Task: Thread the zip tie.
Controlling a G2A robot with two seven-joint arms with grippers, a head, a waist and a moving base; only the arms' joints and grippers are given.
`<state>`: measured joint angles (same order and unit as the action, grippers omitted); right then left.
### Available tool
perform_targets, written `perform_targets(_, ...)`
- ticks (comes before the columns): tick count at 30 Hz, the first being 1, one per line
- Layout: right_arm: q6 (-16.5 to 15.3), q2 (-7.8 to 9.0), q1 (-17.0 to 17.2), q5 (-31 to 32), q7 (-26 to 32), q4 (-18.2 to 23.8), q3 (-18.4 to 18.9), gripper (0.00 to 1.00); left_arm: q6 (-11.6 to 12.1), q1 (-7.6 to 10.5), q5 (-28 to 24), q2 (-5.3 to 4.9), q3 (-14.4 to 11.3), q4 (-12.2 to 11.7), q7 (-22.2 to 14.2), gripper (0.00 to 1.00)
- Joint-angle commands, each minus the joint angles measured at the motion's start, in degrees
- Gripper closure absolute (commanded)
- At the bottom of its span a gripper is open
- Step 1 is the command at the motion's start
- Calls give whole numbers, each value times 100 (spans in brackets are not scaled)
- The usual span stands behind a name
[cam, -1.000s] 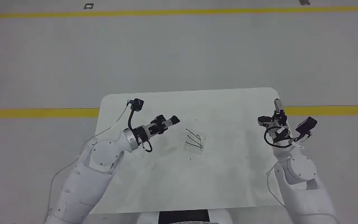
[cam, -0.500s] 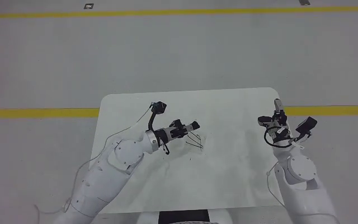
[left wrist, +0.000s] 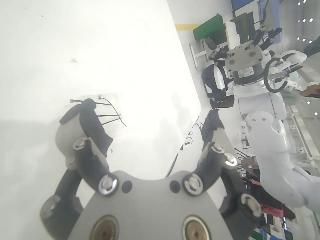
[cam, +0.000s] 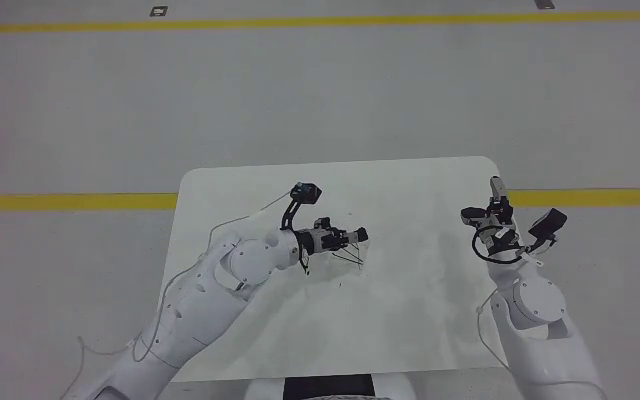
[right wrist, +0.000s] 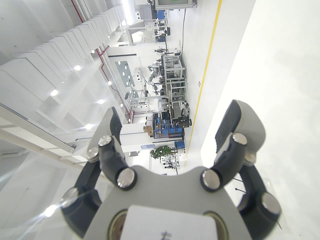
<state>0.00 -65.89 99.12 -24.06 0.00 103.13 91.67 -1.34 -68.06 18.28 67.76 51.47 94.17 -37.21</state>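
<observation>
White table [cam: 430, 300]: we log one. Left gripper [left wrist: 148, 111]: fingers spread apart, gripping nothing, low over mid-table. Right gripper [right wrist: 173, 108]: fingers apart, at the table's right edge. Zip ties [left wrist: 110, 115]: thin black strands lying mid-table, just beside one left finger.

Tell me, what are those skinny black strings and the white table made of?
The zip ties look like thin black plastic: stiff, slightly bent strands with small heads. The table has a smooth, matte white top, maybe laminate or painted board; I cannot tell which.
</observation>
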Motion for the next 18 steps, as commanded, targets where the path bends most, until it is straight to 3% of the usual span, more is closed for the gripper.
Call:
perform_targets(1,0,0,0,0,0,0,0,0,37,57,239,-9,-42,15,-71,0)
perform_targets(2,0,0,0,0,0,0,0,0,124,183,729,-22,-166,30,-255,0)
perform_targets(7,0,0,0,0,0,0,0,0,157,567,1200,9,-423,-90,-630,0)
perform_targets(12,0,0,0,0,0,0,0,0,92,927,1227,73,-608,-378,-930,0)
perform_targets(18,0,0,0,0,0,0,0,0,199,1360,1248,171,-934,-706,-1386,0)
